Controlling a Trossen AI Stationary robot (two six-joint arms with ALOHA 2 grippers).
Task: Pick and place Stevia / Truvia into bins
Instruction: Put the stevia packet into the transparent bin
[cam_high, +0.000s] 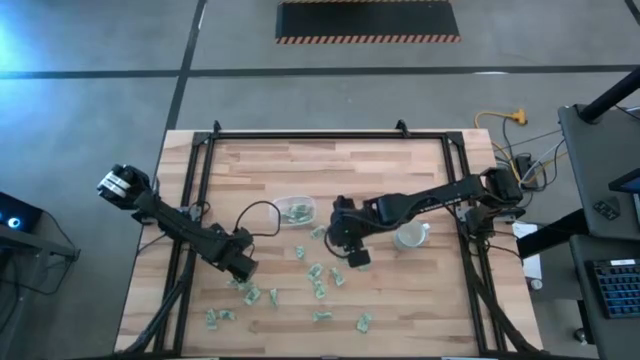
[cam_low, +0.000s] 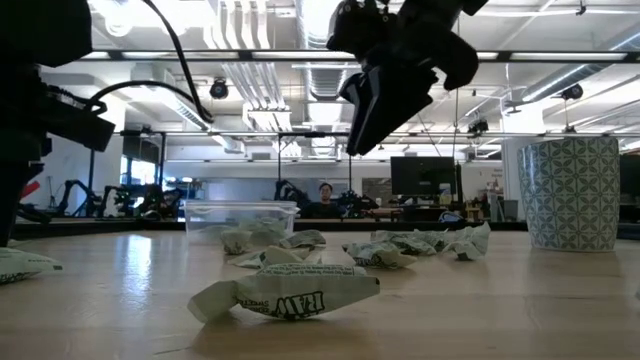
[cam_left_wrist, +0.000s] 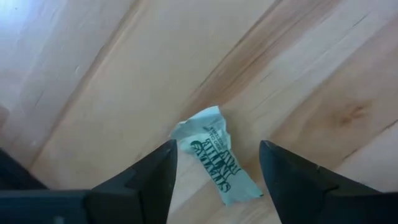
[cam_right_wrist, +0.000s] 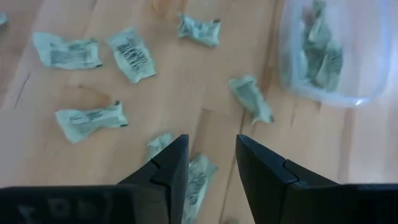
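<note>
**A:** Many Stevia packets (cam_high: 318, 272) lie loose on the tabletop (cam_high: 400, 170). Which step does this look like?

**B:** Picking, on both sides. The left gripper (cam_left_wrist: 214, 171) hangs low over one crumpled packet (cam_left_wrist: 216, 163), fingers apart, and the packet sits between them, just under the gap. Nothing is clamped.

**A:** And the right arm?

**B:** The right gripper (cam_right_wrist: 211, 163) hovers above the tabletop with its fingers apart and empty. A packet (cam_right_wrist: 198, 176) lies right below it, partly hidden by a finger, with more spread out ahead of it. The clear tub (cam_right_wrist: 323, 53) sits off to one side of that gripper, near but not touching, and already has several packets inside.

**A:** What about the second container?

**B:** A patterned cup (cam_high: 411, 236) stands just beside the right arm's forearm. Whether anything is in it cannot be told.

**A:** What does the next move call for?

**B:** Probably the left gripper drops straight down and closes on its packet, then carries it across to the tub (cam_high: 296, 209). The paper is flat and thin, so the fingers likely need to reach the wood.
</note>
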